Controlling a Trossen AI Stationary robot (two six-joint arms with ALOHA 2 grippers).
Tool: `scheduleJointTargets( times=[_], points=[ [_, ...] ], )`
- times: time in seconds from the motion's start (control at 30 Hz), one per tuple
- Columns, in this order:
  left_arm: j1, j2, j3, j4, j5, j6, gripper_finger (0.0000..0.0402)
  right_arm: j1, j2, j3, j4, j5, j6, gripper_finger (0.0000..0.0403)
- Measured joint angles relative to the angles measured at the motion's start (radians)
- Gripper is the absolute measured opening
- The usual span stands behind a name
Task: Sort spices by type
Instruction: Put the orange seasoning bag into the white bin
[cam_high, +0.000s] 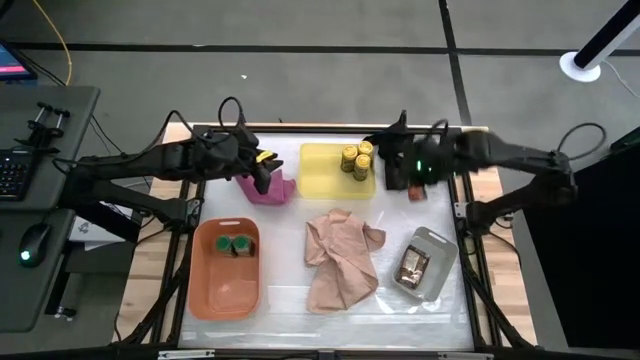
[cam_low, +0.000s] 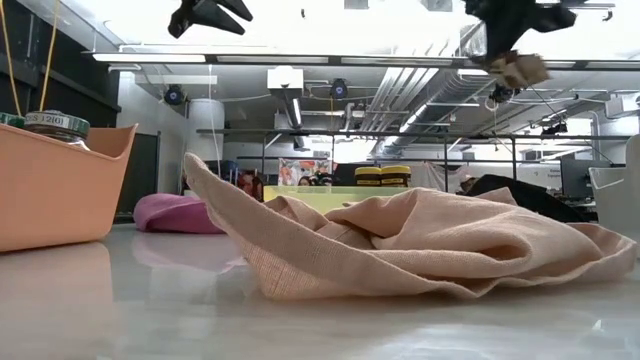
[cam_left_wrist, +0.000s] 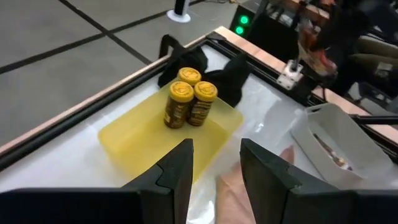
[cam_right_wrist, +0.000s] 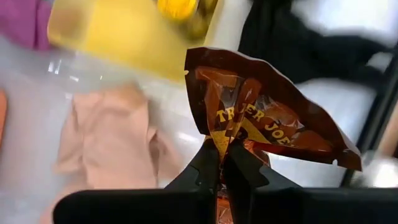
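Observation:
My right gripper (cam_high: 412, 188) is high over the table's far right, between the yellow tray (cam_high: 322, 172) and the grey tray (cam_high: 432, 243), shut on a brown and orange-red packet (cam_right_wrist: 267, 118). My left gripper (cam_high: 264, 176) is open and empty (cam_left_wrist: 216, 150), above the pink cloth (cam_high: 268, 190). Three yellow-lidded jars (cam_high: 355, 160) stand in the yellow tray's far right corner. Two green-lidded jars (cam_high: 237, 244) stand in the orange tray (cam_high: 225, 285). Other packets (cam_high: 413, 265) lie in the grey tray. My right gripper pinches the packet between its two fingers at one crumpled edge (cam_right_wrist: 225, 138). In the low view the packet (cam_low: 520, 70) hangs below the fingers (cam_low: 500, 25), lifted well clear of the table and trays.
A crumpled tan cloth (cam_high: 340, 258) lies in the middle of the table, between the orange and grey trays. A black cloth (cam_left_wrist: 217, 74) lies at the far edge beside the yellow tray. The table's near strip (cam_high: 330, 318) is bare.

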Motion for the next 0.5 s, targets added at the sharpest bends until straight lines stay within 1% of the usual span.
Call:
scheduleJointTargets(
  times=[0.1, 0.2, 0.33, 0.5],
  points=[
    [0.000, 0.003, 0.000, 0.000, 0.028, -0.005, 0.0120, 0.171, -0.004, -0.065, 0.018, 0.005, 0.188, 0.0005],
    [0.000, 0.004, 0.000, 0.005, 0.037, -0.025, 0.0120, 0.321, -0.004, -0.163, 0.095, -0.013, 0.365, 0.0005],
    [0.000, 0.004, 0.000, 0.005, 0.039, -0.057, 0.0120, 0.501, -0.004, -0.280, 0.241, -0.058, 0.603, 0.0005],
    [0.000, 0.004, 0.000, 0.004, 0.039, -0.064, 0.0120, 0.703, -0.004, -0.354, 0.350, -0.048, 0.909, 0.0005]
  ],
)
